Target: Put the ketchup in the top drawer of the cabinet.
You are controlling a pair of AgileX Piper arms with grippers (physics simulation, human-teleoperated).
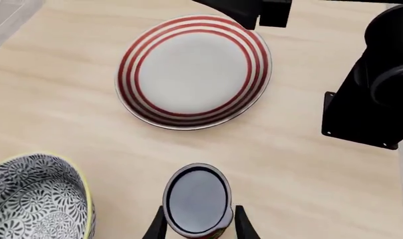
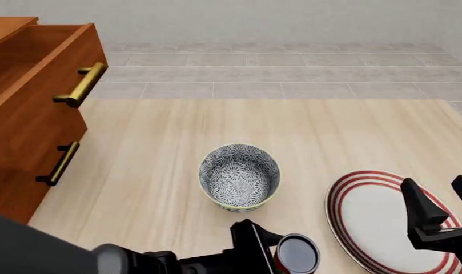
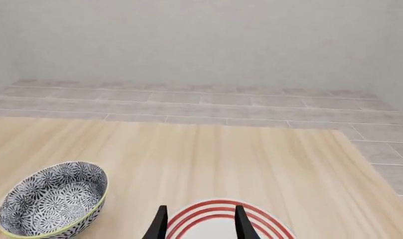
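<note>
The ketchup (image 2: 298, 253) stands at the near table edge, its dark round top (image 1: 197, 199) facing the left wrist camera. My left gripper (image 2: 280, 251) has its fingers (image 1: 157, 226) pressed against both sides of the ketchup. The cabinet (image 2: 9, 188) stands at the far left. Its top drawer (image 2: 40, 120) is pulled out and open, with its brass handle (image 2: 82, 84) facing the table. My right gripper (image 2: 442, 208) is open and empty above the red-striped plate (image 2: 368, 217), also in the right wrist view (image 3: 201, 226).
A grey-patterned bowl (image 2: 238, 176) sits mid-table, just beyond the ketchup, and shows in the left wrist view (image 1: 35, 199). The lower drawer handle (image 2: 59, 162) is shut against the cabinet. The right arm (image 1: 374, 94) shows in the left wrist view beside the plate (image 1: 191, 72).
</note>
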